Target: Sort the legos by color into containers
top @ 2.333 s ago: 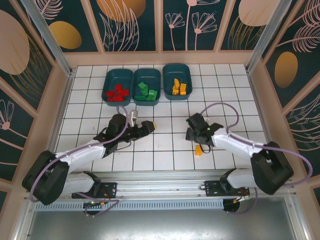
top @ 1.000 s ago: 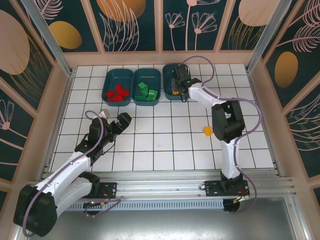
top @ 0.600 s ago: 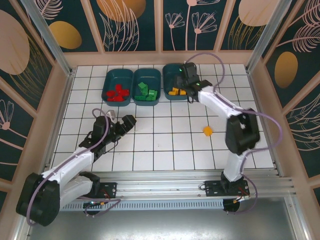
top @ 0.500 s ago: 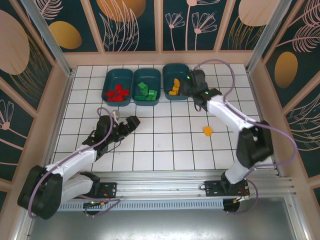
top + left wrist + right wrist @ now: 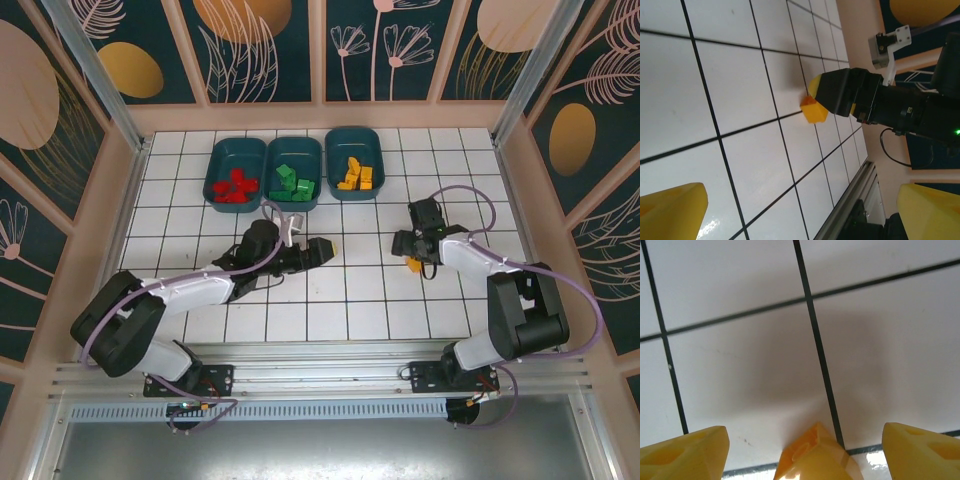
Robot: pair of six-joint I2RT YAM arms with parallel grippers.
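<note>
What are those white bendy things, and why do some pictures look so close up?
They are two robot arms bolted to a tiled table, each ending in a two-finger gripper. One picture looks down from above. The other two come from little cameras on the wrists, so you see the yellow fingers up close. At the back stand three teal bins holding red bricks, green bricks and yellow-orange bricks. One orange brick lies loose on the tiles. The right gripper is over it, open, not pinching. The left gripper is open and empty.

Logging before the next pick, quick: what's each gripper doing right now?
Left gripper: open, empty.
Right gripper: open, straddling the small orange plastic brick, not gripping it.
</note>
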